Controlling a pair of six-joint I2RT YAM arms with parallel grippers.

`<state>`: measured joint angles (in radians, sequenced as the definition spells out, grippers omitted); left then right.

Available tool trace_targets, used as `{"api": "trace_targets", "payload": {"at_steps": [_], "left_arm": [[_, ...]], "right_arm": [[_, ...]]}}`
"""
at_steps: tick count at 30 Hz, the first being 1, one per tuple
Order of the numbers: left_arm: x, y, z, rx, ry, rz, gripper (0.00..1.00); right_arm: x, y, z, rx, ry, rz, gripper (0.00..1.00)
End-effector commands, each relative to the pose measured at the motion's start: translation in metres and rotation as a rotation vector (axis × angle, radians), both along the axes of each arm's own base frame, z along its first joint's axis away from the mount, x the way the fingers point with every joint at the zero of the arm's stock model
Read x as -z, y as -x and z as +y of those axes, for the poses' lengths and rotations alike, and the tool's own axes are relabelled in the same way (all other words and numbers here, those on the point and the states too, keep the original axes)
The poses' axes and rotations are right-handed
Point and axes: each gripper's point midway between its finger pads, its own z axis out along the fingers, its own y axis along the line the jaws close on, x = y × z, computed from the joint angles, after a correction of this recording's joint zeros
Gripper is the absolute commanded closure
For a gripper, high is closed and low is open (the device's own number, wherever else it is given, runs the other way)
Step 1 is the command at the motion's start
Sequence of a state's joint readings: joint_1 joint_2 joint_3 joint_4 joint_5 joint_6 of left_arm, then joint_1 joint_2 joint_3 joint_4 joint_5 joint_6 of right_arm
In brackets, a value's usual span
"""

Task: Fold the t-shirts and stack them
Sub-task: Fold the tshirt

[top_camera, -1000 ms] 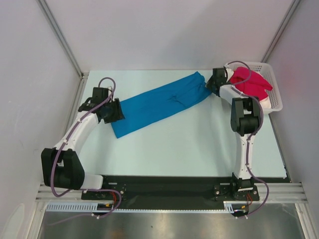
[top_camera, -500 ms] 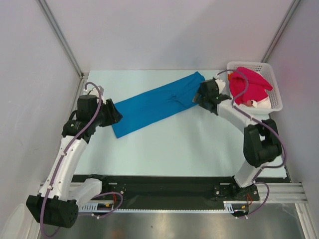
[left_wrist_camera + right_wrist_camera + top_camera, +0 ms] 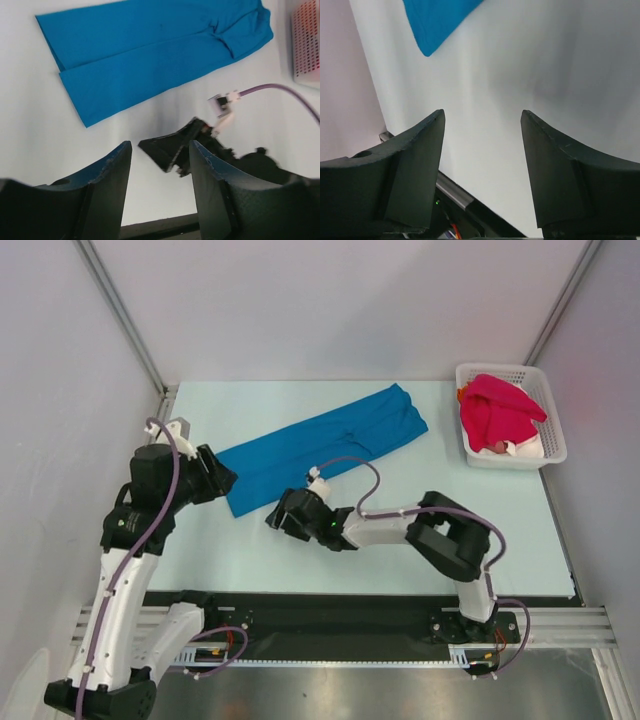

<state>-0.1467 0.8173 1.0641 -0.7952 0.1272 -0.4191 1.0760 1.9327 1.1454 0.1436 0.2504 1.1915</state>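
Observation:
A bright blue pair of trousers [image 3: 320, 445], folded into a long strip, lies flat and slantwise across the table; it also shows in the left wrist view [image 3: 150, 50]. My left gripper [image 3: 222, 478] is open and empty, raised just left of the strip's near-left end. My right gripper [image 3: 273, 519] is open and empty, low over bare table just in front of that same end. The right wrist view shows only the strip's corner [image 3: 435, 20]. The left wrist view looks down past its open jaws onto the right gripper [image 3: 170, 150]. A crimson-pink t-shirt [image 3: 498, 412] lies bunched in the basket.
A white lattice basket [image 3: 545, 390] stands at the back right, with bits of white and orange cloth under the pink shirt; its edge shows in the left wrist view [image 3: 306, 45]. Grey walls close the left, back and right. A black rail [image 3: 330, 610] runs along the near edge.
My right arm swung from the trousers' far end by the basket to their near-left end. My left gripper pulled back and rose off the trousers. The trousers stay lying flat.

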Motion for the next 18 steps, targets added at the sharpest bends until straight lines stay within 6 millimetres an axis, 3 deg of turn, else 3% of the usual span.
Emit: {"api": "trace_targets", "payload": {"at_steps": [1,2,3,6,18], "left_arm": [[-0.029,0.006,0.006,-0.025,-0.007,-0.076,0.44],[-0.028,0.007,0.006,-0.025,-0.011,-0.071,0.44],[-0.030,0.008,0.007,-0.024,-0.013,-0.078,0.44],[-0.031,0.010,0.008,-0.026,-0.017,-0.082,0.44],[-0.039,0.008,0.008,-0.027,-0.020,-0.095,0.44]], "right_arm": [[-0.012,-0.018,0.034,0.113,-0.150,0.002,0.34],[0.003,-0.017,0.037,0.121,-0.134,0.017,0.35],[-0.005,-0.019,0.048,0.122,-0.162,0.020,0.37],[0.006,-0.021,0.060,0.150,-0.136,0.062,0.39],[0.057,-0.021,0.081,0.284,-0.125,0.220,0.47]]}}
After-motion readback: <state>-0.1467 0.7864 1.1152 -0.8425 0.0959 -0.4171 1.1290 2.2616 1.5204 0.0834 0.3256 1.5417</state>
